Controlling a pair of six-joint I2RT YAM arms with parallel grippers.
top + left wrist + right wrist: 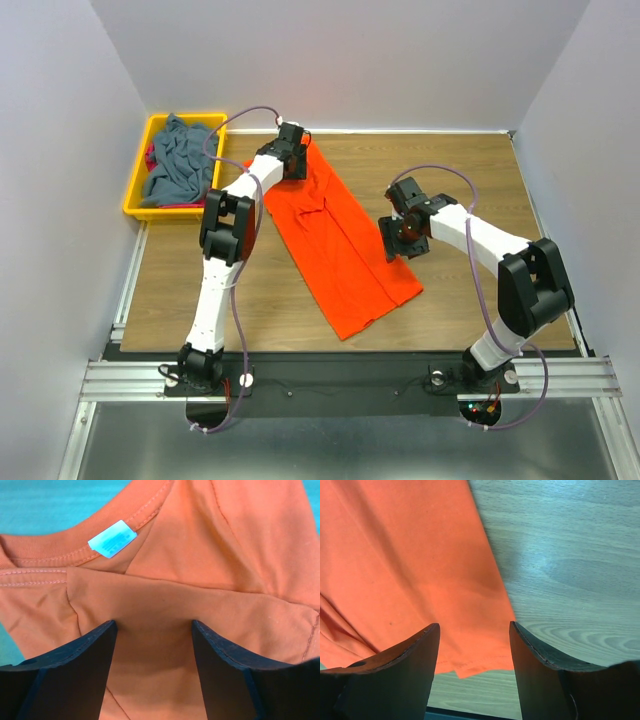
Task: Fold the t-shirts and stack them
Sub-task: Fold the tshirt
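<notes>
The orange t-shirt [340, 250] is lying as one long strip slanting across the wooden table [480, 180], with bare wood showing on both sides; one yellow bin [135, 195] at the far left corner is holding one grey-blue shirt [180, 165] and some red cloth [152, 158]; the left gripper [152, 630] is spreading wide over the collar by the white neck label [112, 538]; the right gripper [474, 630] is gaping above the hem corner; neither is gripping anything.

**Orange tee folded long, the other shirts heaped in the bin**

The orange t-shirt [340, 250] lies flat on the wooden surface [470, 170]. It's folded lengthwise into a long narrow strip that runs diagonally, collar end far-left, hem end near-right. Its white neck label [112, 538] shows inside the collar. The grey-blue t-shirt [180, 160] sits crumpled in the yellow bin [135, 190] at the far-left corner, with a bit of red cloth [151, 158] peeking out beside it.
</notes>
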